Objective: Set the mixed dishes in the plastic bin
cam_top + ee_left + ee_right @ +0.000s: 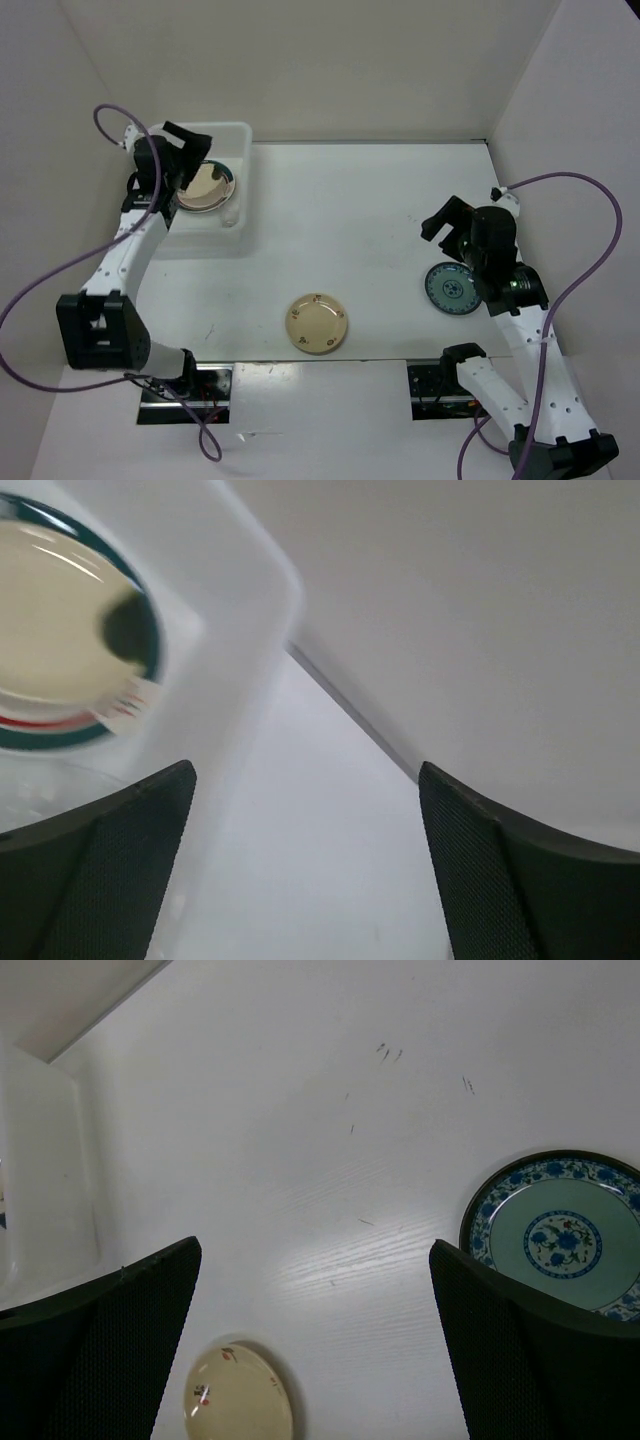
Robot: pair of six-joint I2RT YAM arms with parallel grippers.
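The left hand [305, 865] is hanging over the plastic bin [246, 200] at the tabletop's [350, 200] far left. Its fingers are standing wide apart with nothing between them, which suggests it is there to drop dishes into the bin, not to lift one out. Inside the bin a cream plate [50, 620] is resting face up on a red-ringed plate [40, 735] with a dark rim. The two are lying a little off centre from each other, and whether more dishes are lying beneath them cannot be told.

Two dishes are waiting outside the bin. A second cream plate [317, 323] is lying flat near the tabletop's front edge, about midway between the arms. The teal plate [560, 1235] is sitting at the right, partly under the right arm.

The right hand [315, 1345] is hovering above the bare tabletop beside the teal plate. Its fingers are also spread wide and empty, and it looks well placed to take that dish next. Both remaining plates are lying flat, so a hand will probably have to catch a rim.
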